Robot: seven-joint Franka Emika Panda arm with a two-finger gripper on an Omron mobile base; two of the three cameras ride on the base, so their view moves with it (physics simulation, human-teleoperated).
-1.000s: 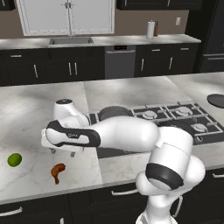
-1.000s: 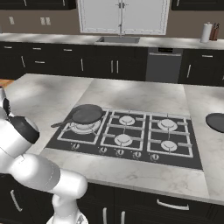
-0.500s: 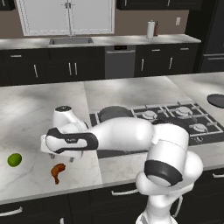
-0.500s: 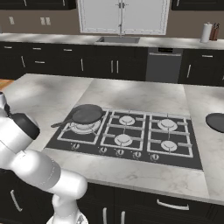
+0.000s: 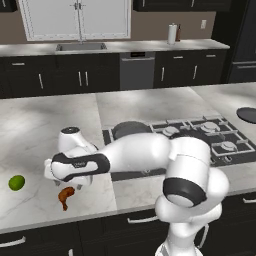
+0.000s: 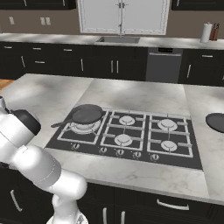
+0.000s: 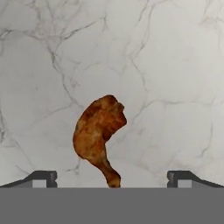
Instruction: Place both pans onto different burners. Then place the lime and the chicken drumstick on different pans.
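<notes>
The counter point(image 5: 55, 125) is pale marble, with a black cooktop point(image 6: 131, 136) set into it toward the right end. One pan point(image 6: 87, 114) already sits on the cooktop's single left burner point(image 6: 83, 127), its thin handle pointing out toward the left edge of the cooktop. The darker pan point(image 6: 216, 121) lies on the marble well to the right of the cooktop, near the counter's right edge, not yet on a burner.

The arm reaches out low to the left, over the counter's front-left part. The gripper point(image 7: 112, 177) hangs directly above the drumstick point(image 5: 64, 196), jaws spread wide and holding nothing; a fingertip point(image 7: 43, 178) shows to either side of the meat.

The drumstick lies flat on the marble close to the front edge, apart from the jaws. In the hand view its long axis runs almost straight up the picture, thick end away, thin bone end point(image 7: 112, 177) near the bottom and about midway between the two tips. So the closing line of the jaws crosses the drumstick's length, which looks right for a pinch; a straight descent should do, perhaps shifted toward the thick end.

The lime point(image 5: 16, 182) rests further left, near the front-left corner.
</notes>
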